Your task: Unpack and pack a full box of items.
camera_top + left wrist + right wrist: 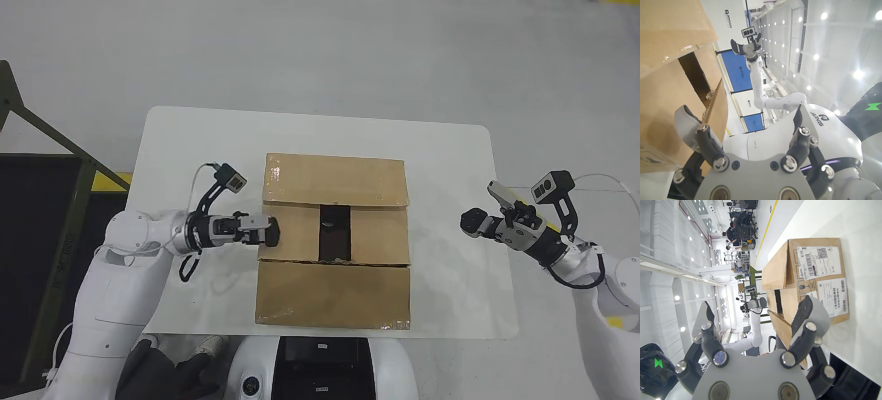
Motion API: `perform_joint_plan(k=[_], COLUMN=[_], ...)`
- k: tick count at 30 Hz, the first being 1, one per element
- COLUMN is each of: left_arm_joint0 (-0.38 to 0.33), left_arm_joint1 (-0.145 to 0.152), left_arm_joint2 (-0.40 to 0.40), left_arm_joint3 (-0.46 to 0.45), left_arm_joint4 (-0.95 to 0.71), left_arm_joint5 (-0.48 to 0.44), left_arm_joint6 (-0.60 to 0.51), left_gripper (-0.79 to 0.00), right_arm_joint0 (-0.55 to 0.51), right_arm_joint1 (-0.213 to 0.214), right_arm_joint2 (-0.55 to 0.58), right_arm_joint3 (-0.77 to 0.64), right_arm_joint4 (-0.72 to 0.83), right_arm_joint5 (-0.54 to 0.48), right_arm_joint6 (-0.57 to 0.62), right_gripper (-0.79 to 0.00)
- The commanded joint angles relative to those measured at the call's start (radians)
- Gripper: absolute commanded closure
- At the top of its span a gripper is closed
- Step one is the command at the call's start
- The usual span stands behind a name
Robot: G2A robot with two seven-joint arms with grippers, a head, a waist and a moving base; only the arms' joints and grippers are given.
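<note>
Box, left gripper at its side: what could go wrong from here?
1. The left gripper, open, sits at the box edge while the right gripper, open, hangs clear of it. Nothing braces the box, so a push on a flap may slide it on the table.
2. The inner flaps leave a narrow dark gap with ragged edges. Contents are hidden, and a finger could snag or tear the cardboard.

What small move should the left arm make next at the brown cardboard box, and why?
Probably ease the left gripper toward the outspread back flap of the brown cardboard box and lift it. Its jaws stand open at the box's edge, the inner flaps lie almost shut around a dark gap, and the right gripper hangs clear of it.
</note>
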Motion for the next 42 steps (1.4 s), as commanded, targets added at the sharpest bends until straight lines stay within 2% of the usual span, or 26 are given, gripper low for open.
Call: perform_joint_plan(k=[1,15,25,35,42], left_arm_joint0=[-0.003,-0.074,-0.134,-0.186,-0.225], left_arm_joint1=[0.001,0.003,0.001,-0.005,-0.011], left_arm_joint2=[0.004,0.031,0.057,0.081,0.100], left_arm_joint3=[0.011,0.105,0.150,0.150,0.127], left_arm_joint4=[0.004,0.030,-0.017,-0.078,-0.104], left_arm_joint5=[0.002,0.001,-0.004,-0.010,-0.003], left_arm_joint6=[0.007,0.083,0.089,0.101,0.159], left_gripper=[-0.785,-0.785,-0.785,-0.785,-0.785], right_arm_joint0=[0.000,0.000,0.000,0.000,0.000], right_arm_joint1=[0.000,0.000,0.000,0.000,0.000], right_arm_joint2=[0.000,0.000,0.000,0.000,0.000], right_arm_joint3=[0.000,0.000,0.000,0.000,0.000], right_arm_joint4=[0.000,0.000,0.000,0.000,0.000], right_arm_joint5=[0.000,0.000,0.000,0.000,0.000], right_arm_joint6=[0.000,0.000,0.000,0.000,0.000], right_gripper=[-0.785,-0.785,-0.785,-0.785,-0.785])
